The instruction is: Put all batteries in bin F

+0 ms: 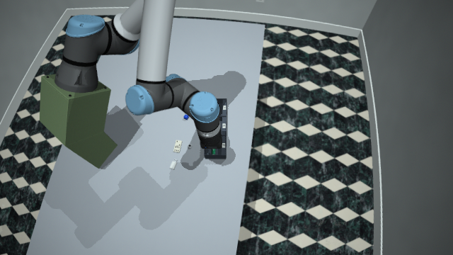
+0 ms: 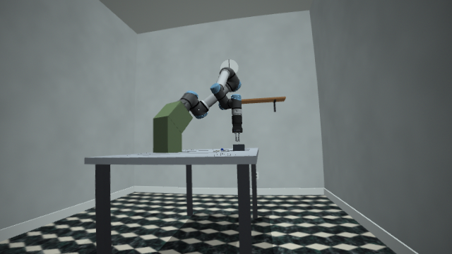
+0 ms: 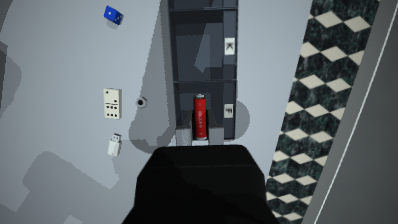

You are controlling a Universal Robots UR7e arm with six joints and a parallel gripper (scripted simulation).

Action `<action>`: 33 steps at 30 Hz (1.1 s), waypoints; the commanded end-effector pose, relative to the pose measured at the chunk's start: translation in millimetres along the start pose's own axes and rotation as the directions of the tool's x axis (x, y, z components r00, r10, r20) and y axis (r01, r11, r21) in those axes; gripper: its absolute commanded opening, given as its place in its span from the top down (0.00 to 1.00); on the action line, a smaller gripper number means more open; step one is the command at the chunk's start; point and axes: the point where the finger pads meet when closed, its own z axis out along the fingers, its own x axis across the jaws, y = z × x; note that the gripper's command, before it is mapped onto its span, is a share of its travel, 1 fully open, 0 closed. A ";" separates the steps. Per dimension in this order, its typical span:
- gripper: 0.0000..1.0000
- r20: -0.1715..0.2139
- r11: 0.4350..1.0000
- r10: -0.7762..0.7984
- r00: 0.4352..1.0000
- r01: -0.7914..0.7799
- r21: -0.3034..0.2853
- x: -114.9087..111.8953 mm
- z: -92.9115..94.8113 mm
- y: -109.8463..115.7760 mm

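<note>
My gripper point(image 3: 200, 118) is shut on a red battery point(image 3: 200, 117) and holds it lying flat above a row of dark bins point(image 1: 217, 131) near the table's right edge. In the wrist view the battery hangs over the end bin point(image 3: 205, 110), which carries a small white label point(image 3: 229, 110) that I cannot read. The neighbouring bin point(image 3: 202, 47) has its own label point(image 3: 229, 46). In the top view a green thing point(image 1: 214, 152) lies inside the end bin. In the exterior view the gripper point(image 2: 237, 137) is a little above the bins point(image 2: 239, 147).
Left of the bins on the table lie a blue die point(image 3: 113, 14), a white domino point(image 3: 112, 103), a small dark ring point(image 3: 142, 102) and a white USB stick point(image 3: 115, 145). The table's right edge runs close beside the bins. The green robot base point(image 1: 76, 117) stands at the left.
</note>
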 end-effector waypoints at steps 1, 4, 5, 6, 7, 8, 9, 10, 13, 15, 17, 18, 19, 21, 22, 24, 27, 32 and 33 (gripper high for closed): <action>0.69 -0.001 1.000 0.010 1.000 -0.010 -0.003 -0.3 -0.4 -1.0; 0.69 -0.001 1.000 0.010 1.000 -0.010 -0.003 -0.6 -0.4 -1.4; 0.69 -0.001 1.000 0.010 1.000 -0.010 -0.003 -0.7 -0.4 -1.6; 0.69 -0.001 1.000 0.010 1.000 -0.010 -0.003 -0.7 -0.4 -1.6; 0.69 -0.001 1.000 0.010 1.000 -0.010 -0.003 -0.8 -0.4 -1.7; 0.69 -0.001 1.000 0.010 1.000 -0.010 -0.003 -0.8 -0.4 -1.8; 0.69 -0.001 1.000 0.010 1.000 -0.010 -0.003 -0.9 -0.4 -1.8; 0.69 -0.001 1.000 0.010 1.000 -0.010 -0.003 -0.9 -0.4 -1.8; 0.69 -0.001 1.000 0.010 1.000 -0.010 -0.003 -0.9 -0.4 -1.9; 0.69 -0.001 1.000 0.010 1.000 -0.010 -0.003 -0.9 -0.4 -1.9; 0.69 -0.001 1.000 0.010 1.000 -0.010 -0.003 -0.9 1.6 -1.9; 0.69 -0.001 1.000 0.010 1.000 -0.010 -0.003 -0.9 3.6 -1.9; 0.69 -0.001 1.000 0.010 1.000 -0.010 -0.003 -0.9 5.6 -1.8; 0.69 -0.001 1.000 0.010 1.000 -0.010 -0.003 -0.9 9.6 -1.8; 0.69 -0.001 1.000 0.010 1.000 -0.010 -0.003 -0.9 11.6 -1.8; 0.69 -0.001 1.000 0.010 1.000 -0.010 -0.003 -0.9 15.6 -1.8; 0.69 -0.001 1.000 0.010 1.000 -0.010 -0.003 -0.9 19.6 -1.8; 0.69 -0.001 1.000 0.010 1.000 -0.010 -0.003 -0.9 27.6 -1.8; 0.69 -0.001 1.000 0.010 1.000 -0.010 -0.003 -0.9 29.6 -1.8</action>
